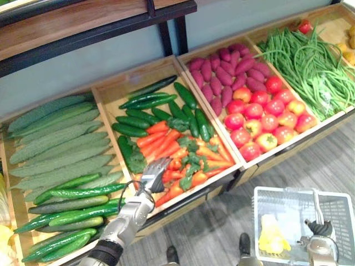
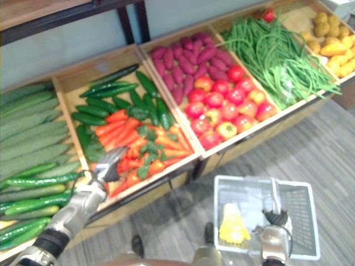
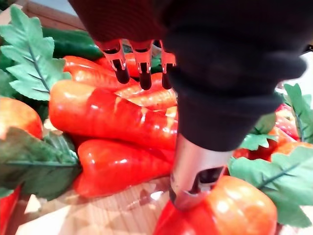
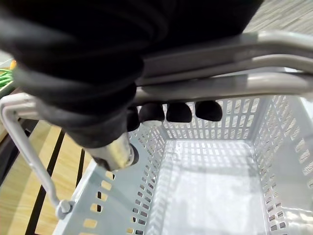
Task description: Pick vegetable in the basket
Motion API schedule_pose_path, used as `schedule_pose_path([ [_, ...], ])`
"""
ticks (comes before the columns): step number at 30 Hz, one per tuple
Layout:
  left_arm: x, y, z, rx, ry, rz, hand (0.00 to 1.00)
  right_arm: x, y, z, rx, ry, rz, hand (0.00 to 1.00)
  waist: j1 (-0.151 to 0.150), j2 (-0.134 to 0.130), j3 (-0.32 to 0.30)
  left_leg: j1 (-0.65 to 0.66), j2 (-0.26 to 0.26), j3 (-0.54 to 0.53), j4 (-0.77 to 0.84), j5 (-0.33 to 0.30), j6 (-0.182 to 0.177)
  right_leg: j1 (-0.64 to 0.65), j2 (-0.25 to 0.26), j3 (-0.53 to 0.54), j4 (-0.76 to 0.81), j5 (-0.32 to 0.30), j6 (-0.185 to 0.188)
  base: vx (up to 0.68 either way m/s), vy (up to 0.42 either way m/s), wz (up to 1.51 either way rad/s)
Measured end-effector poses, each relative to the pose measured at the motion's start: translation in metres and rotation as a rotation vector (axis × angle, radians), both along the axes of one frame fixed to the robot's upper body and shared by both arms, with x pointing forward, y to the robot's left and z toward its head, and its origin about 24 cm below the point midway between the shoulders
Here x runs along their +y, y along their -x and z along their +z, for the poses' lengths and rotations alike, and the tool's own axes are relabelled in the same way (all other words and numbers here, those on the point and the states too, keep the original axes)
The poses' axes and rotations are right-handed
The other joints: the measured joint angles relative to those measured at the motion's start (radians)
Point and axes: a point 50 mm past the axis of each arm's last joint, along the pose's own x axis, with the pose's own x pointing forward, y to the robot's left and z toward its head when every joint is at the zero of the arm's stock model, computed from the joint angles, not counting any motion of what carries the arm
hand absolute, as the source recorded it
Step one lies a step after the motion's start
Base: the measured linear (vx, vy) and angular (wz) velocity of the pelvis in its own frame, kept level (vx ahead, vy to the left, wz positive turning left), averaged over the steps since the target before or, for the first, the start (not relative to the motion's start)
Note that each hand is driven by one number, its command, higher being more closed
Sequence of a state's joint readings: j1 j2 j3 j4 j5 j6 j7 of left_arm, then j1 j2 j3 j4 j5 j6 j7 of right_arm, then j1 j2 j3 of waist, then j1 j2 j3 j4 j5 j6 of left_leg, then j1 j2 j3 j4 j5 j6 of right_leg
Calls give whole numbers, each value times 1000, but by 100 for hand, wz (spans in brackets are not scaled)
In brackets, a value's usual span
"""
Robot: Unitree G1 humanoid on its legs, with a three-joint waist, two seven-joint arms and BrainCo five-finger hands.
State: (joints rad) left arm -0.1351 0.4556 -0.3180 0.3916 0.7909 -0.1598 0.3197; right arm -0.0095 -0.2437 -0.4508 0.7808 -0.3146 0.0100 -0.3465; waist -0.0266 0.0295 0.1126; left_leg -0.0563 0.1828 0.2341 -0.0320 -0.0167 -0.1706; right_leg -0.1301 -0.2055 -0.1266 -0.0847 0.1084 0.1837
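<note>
Left wrist view: carrots [image 3: 112, 115] beneath left hand [image 3: 215, 73]; right hand [image 4: 168, 111] grips basket [image 4: 210, 196].

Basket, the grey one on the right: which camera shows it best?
The right eye view: the whole basket fits in. The left eye view cuts its edge; the right wrist view shows its handle and inside close up.

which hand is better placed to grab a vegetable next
Left: the left hand is open right above the orange-red vegetables, while the right hand is busy, curled round the basket handle.
</note>
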Motion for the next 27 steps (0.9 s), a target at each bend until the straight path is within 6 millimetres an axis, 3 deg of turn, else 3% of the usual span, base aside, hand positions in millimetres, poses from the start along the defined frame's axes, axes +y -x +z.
schedule_pose_path([
  [10, 8, -6, -5, 18, -22, 31, 0, 4, -10, 3, -14, 5, 29, 100, -4, -7, 5, -27, 0, 0, 10, 0, 0, -26, 0, 6, 2, 5, -1, -3, -1, 0],
  [11, 9, -6, -6, 25, -26, 41, 100, 4, -10, 3, -15, 5, 30, 100, -4, -8, 5, -27, 0, 0, 10, 0, 0, -26, 0, 6, 2, 5, -1, 0, 0, 0],
  [18, 17, -4, -11, 37, -33, 79, 100, 4, -13, 4, -20, 5, 32, 100, -6, -24, 15, -27, 0, 0, 19, -1, 0, -25, -1, 12, 9, 5, -1, 0, 0, 0],
  [27, 26, -3, -16, 46, -19, 138, 100, 5, -14, 3, -14, 0, 34, 100, -24, -24, 16, -25, 1, 1, 24, -1, -1, -26, 0, 18, 12, 5, -1, 0, 0, 0],
])
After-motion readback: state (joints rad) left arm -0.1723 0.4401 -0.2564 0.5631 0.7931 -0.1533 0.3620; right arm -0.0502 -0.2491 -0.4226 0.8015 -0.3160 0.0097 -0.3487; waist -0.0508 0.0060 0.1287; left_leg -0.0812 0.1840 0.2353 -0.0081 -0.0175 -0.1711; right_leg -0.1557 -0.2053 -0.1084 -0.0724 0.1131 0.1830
